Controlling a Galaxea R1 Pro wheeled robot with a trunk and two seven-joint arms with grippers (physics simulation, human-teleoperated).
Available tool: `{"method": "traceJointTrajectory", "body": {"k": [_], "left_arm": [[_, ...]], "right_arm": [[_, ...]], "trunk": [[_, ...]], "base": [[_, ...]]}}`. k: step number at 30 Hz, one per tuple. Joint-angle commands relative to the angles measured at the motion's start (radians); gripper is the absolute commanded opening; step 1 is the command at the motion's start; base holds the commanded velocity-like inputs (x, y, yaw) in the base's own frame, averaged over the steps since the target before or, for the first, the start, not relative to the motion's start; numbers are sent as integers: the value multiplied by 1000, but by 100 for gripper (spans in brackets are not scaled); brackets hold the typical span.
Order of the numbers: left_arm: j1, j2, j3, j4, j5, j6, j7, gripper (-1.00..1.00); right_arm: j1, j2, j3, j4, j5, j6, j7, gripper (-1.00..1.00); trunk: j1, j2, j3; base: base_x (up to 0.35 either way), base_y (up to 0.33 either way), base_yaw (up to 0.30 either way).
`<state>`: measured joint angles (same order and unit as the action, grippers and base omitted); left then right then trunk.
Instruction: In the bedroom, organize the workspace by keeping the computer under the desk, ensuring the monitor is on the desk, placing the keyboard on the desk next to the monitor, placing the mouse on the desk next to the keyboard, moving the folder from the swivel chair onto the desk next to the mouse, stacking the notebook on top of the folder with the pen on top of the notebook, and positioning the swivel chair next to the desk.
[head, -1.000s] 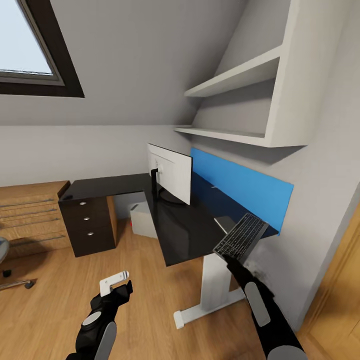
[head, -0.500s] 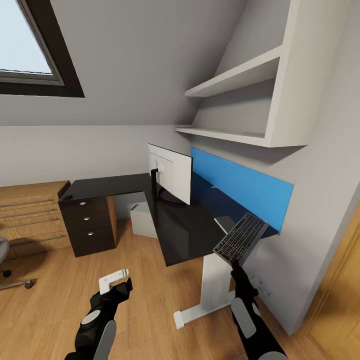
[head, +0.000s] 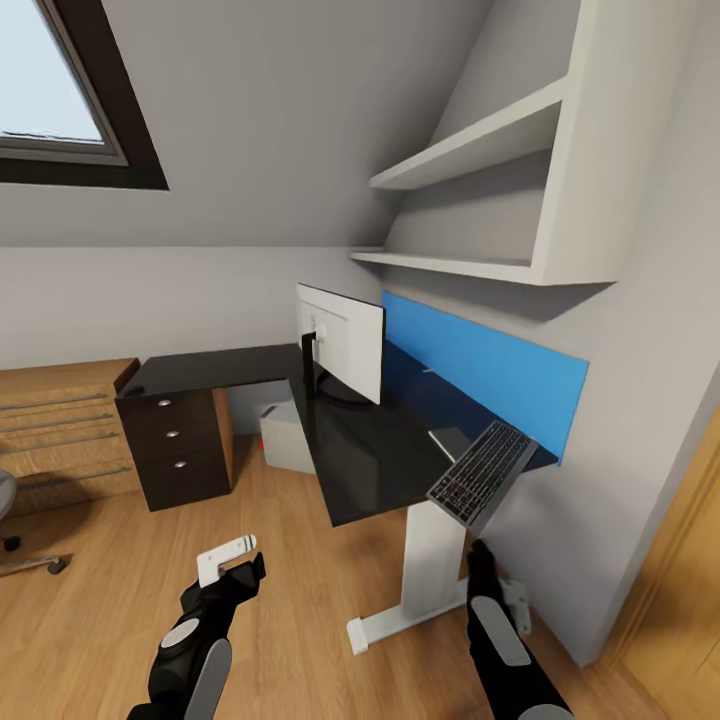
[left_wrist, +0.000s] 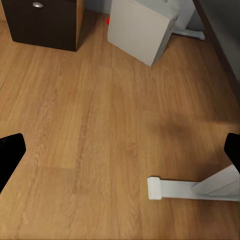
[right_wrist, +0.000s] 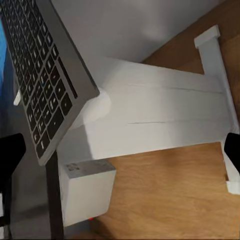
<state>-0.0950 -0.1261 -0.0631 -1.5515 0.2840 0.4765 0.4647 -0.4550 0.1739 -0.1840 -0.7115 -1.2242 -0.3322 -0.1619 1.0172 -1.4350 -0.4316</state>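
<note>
Keyboard, slim and grey with black keys (head: 482, 472), lies tilted at the near corner of the glossy black worktop (head: 365, 450). Its far end is over the surface and its near end juts past the edge. The right gripper (head: 474, 548) is just below that overhanging end, spread wide and pinching nothing; in the right wrist view its dark fingertips (right_wrist: 11, 152) stand far apart, with the board ahead of them rather than between them. The left gripper (head: 230, 562) hangs low over the light wood floor (left_wrist: 75, 125), also spread and empty.

I'd judge the board light, stiff and thin, with a smooth casing that could slide on the glossy top. It is best pinched across a long edge near the middle, so it neither tips nor pivots off the corner.

From the head, the white-backed monitor (head: 345, 345) shows further along the worktop, well apart from the keyboard. The wrist views also look underneath. The right one shows the white desk leg (right_wrist: 165, 112) and the light grey computer tower (right_wrist: 85, 192) with its red light.
</note>
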Motion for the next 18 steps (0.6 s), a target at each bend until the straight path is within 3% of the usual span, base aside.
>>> {"method": "traceJointTrajectory", "body": {"k": [1, 6, 12, 18], "left_arm": [[-1, 0, -1, -1, 11, 2, 9, 100], [-1, 0, -2, 3, 12, 3, 9, 100], [-1, 0, -3, 6, 12, 4, 9, 100], [-1, 0, -3, 6, 12, 3, 9, 100]], "right_arm": [[-1, 1, -1, -2, -19, 5, 6, 100], [-1, 1, -1, -6, -51, 34, 95, 100], [-1, 1, -1, -5, -58, 41, 218, 100], [-1, 1, 8, -1, -54, 36, 256, 100]], "trunk": [[4, -8, -4], [23, -43, -20], [46, -85, -39], [69, -127, -58]], "base": [[0, 0, 0], [0, 0, 0], [0, 0, 0], [0, 0, 0]]}}
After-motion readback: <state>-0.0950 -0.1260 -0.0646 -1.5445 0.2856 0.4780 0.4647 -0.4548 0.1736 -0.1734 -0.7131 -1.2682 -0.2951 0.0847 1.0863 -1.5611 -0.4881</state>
